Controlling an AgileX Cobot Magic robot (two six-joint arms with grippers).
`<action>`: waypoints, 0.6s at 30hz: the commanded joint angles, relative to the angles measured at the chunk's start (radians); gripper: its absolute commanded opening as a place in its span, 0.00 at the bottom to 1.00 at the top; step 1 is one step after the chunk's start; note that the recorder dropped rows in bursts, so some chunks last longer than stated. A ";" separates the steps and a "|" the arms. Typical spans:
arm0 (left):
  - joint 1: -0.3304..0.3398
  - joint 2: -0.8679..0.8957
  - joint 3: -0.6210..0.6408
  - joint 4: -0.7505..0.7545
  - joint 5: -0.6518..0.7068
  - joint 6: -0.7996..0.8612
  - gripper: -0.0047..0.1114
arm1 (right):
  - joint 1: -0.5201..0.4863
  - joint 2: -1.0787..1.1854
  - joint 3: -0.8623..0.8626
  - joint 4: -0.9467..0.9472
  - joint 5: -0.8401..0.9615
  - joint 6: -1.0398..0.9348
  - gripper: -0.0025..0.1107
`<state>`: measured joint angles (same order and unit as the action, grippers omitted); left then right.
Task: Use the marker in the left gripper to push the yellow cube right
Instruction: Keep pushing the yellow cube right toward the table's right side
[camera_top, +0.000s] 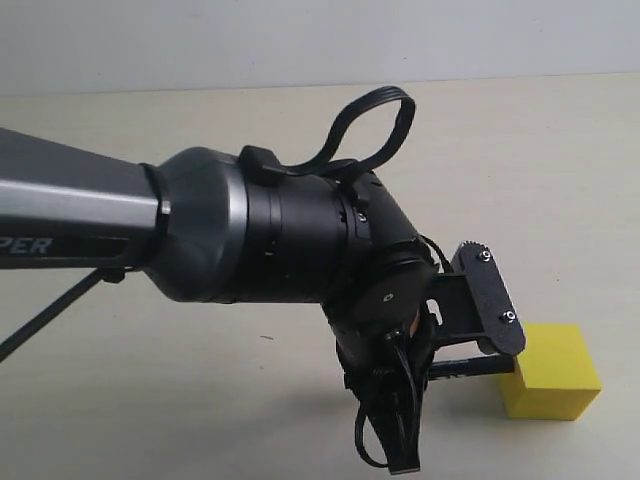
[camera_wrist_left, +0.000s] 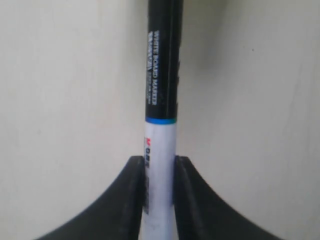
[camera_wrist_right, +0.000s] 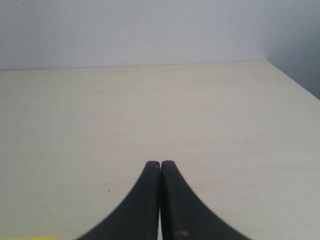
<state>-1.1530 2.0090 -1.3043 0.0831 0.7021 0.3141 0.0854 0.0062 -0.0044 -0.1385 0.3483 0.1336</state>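
**Left end effector** (camera_top: 492, 300): black, two flat screwed plates, carried on a bulky glossy black arm (camera_top: 250, 235) that enters the exterior view from 9 o'clock. A black cable (camera_top: 375, 125) loops over the wrist at 12 o'clock. In the left wrist view the left end effector (camera_wrist_left: 159, 165) is clamped on a whiteboard marker, one finger (camera_wrist_left: 131, 200) pressed to each side of the barrel.

**Whiteboard marker** (camera_wrist_left: 161, 115): white barrel at the grip, a thin blue band, then a black section with white lettering that runs forward past the fingertips and out of the left wrist view. Its black end is visible in the exterior view, at the yellow cube's left side.

**Yellow cube** (camera_top: 552, 372): plain bright yellow, resting on the surface at roughly 4 o'clock in the exterior view, just beside the left end effector on its 4 o'clock side. The lower plate overlaps the cube's upper near corner in this view; actual contact cannot be told. A thin yellow sliver (camera_wrist_right: 27, 238) shows at the edge of the right wrist view.

**Right end effector** (camera_wrist_right: 160, 166): black curved fingers pressed together, nothing between them.

**Surface** (camera_top: 150, 400): pale beige, matte, backed by a light wall (camera_top: 300, 40).
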 joint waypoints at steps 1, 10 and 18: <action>0.003 0.004 -0.011 -0.008 0.101 -0.006 0.04 | -0.004 -0.006 0.004 0.002 -0.013 0.003 0.02; -0.024 0.004 -0.011 -0.006 0.023 -0.002 0.04 | -0.004 -0.006 0.004 0.002 -0.013 0.003 0.02; 0.052 0.002 -0.011 0.012 0.152 -0.035 0.04 | -0.004 -0.006 0.004 0.002 -0.013 0.003 0.02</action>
<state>-1.1143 2.0105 -1.3104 0.1064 0.8470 0.2995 0.0854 0.0062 -0.0044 -0.1385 0.3483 0.1336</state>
